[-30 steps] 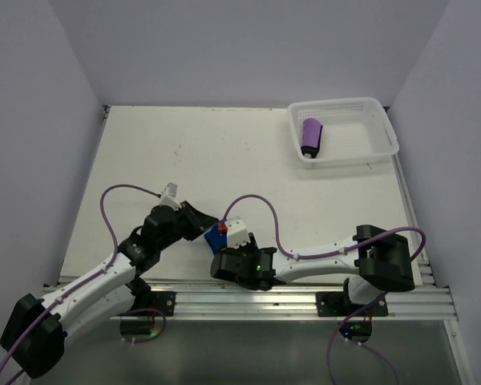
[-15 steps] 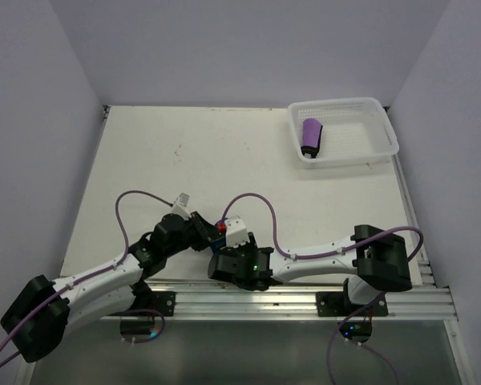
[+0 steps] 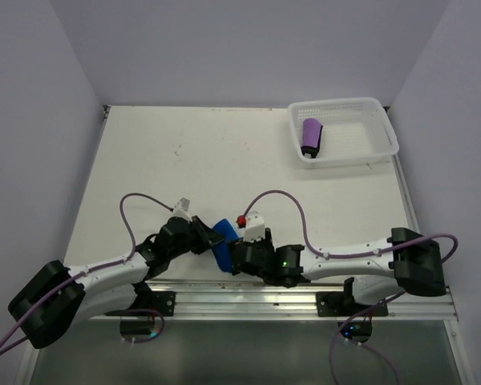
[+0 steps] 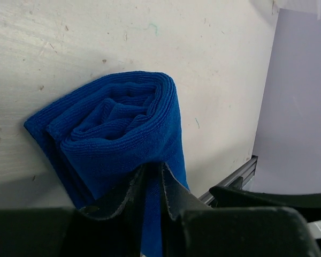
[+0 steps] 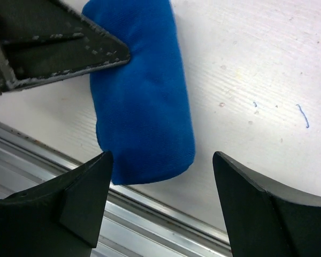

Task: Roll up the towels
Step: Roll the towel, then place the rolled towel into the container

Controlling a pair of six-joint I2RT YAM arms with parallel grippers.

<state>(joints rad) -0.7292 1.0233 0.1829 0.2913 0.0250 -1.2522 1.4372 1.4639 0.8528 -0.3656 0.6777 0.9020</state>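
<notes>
The royal blue towel [image 3: 221, 243] lies as a roll near the table's front edge, its coiled end facing the left wrist view [image 4: 123, 126]. My left gripper [image 4: 153, 172] is shut on a fold of the roll's outer layer, and it sits at the roll's left side [image 3: 208, 239]. My right gripper [image 5: 161, 160] stands open with the roll's end [image 5: 142, 101] between and just beyond its fingertips, not touching it; from above it is right of the roll [image 3: 239, 253]. The dark purple towel [image 3: 311, 136] lies rolled in the white basket [image 3: 385, 136].
The basket stands at the table's far right corner. An aluminium rail [image 3: 305, 295] runs along the front edge, right under the blue roll [image 5: 150, 214]. The left gripper's finger [image 5: 59, 48] shows at the top left of the right wrist view. Walls close in on three sides.
My right gripper has opened and let go of the blue towel, and its arm has slid to the right. The left gripper has come down and forward, still pinching the roll.
</notes>
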